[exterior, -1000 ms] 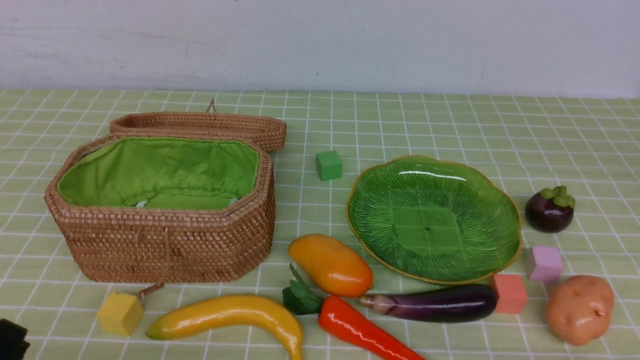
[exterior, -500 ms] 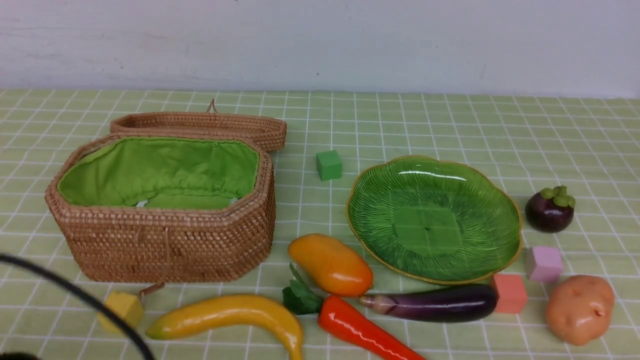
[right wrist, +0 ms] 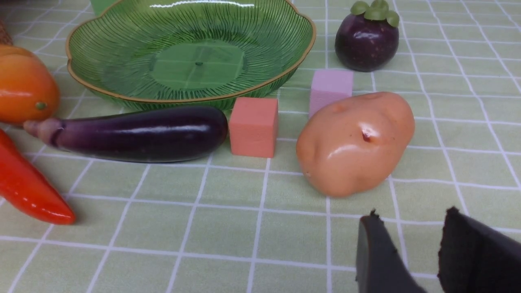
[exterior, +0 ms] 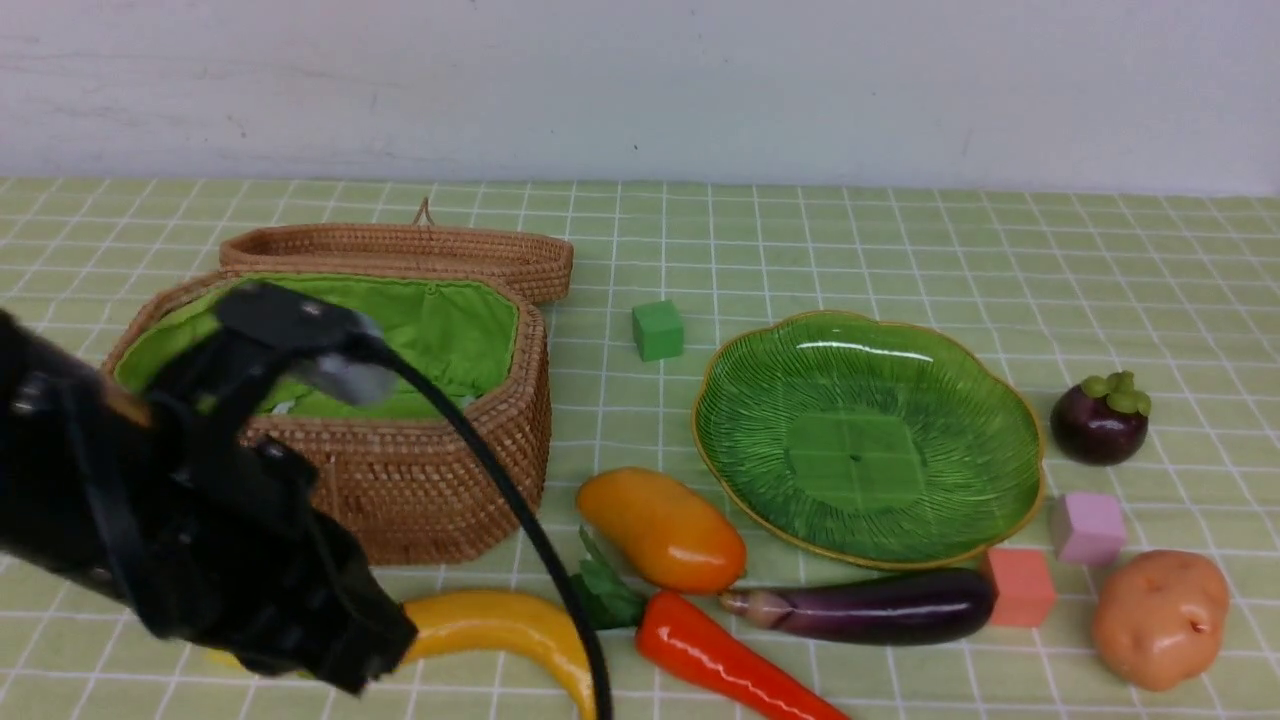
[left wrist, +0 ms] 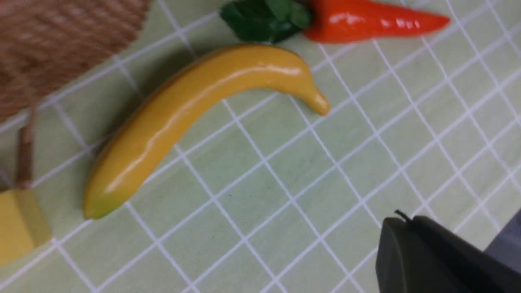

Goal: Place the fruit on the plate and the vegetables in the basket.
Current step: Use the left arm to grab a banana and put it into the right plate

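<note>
Hovering left pincer (left wrist: 407, 248): shut on nothing, lower left of the front view, near the banana, not touching it.
Basket (exterior: 440, 470): left of centre, lid folded back, only green lining showing.
Banana (exterior: 500, 625): bottom, left of centre, flat on the table; probably light, hard and slippery; best gripped across mid-curve.
Mango (exterior: 660, 530), carrot (exterior: 720, 660), eggplant (exterior: 870, 605): bottom centre, crowded together; glossy, likely to roll or slide.
Plate (exterior: 1010, 400): right of centre, empty; looks breakable, so gentle drops.
Mangosteen (exterior: 1098, 425), potato (exterior: 1160, 618): far right, round, best pinched across the widest part.
Right pincer (right wrist: 419, 252): partly open, empty, near the potato.
Table (exterior: 900, 240): green checked cloth, flat.
Room: plain pale wall behind.
</note>
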You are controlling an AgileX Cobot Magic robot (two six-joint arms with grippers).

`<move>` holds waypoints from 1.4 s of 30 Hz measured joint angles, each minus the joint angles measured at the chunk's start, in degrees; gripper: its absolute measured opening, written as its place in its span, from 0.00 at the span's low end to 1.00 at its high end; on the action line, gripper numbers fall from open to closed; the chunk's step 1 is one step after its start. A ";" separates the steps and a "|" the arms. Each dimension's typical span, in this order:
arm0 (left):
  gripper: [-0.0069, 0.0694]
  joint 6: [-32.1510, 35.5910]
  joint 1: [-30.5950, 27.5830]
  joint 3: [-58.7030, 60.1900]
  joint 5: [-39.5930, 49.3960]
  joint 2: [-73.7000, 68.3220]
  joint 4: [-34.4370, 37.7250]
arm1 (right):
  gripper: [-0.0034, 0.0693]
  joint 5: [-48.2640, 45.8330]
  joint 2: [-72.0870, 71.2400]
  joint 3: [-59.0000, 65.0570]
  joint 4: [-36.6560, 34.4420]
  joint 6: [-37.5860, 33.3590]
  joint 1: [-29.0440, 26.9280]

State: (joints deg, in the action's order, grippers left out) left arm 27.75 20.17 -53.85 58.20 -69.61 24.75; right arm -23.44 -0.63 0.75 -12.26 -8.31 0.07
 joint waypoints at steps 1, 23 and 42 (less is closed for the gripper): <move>0.07 -0.40 4.47 -1.02 0.61 -2.80 -4.50 | 0.38 0.00 0.00 0.00 0.00 0.00 0.00; 0.77 1.04 9.00 -5.74 -9.66 -23.44 -25.76 | 0.38 0.00 0.00 0.00 0.05 0.00 0.00; 0.79 -0.07 9.00 -5.74 -15.16 -31.05 -33.48 | 0.38 0.00 0.00 0.00 0.05 0.00 0.00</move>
State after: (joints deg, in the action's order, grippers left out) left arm 27.68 29.16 -59.59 43.04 -100.66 -8.72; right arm -23.44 -0.63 0.75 -12.21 -8.31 0.07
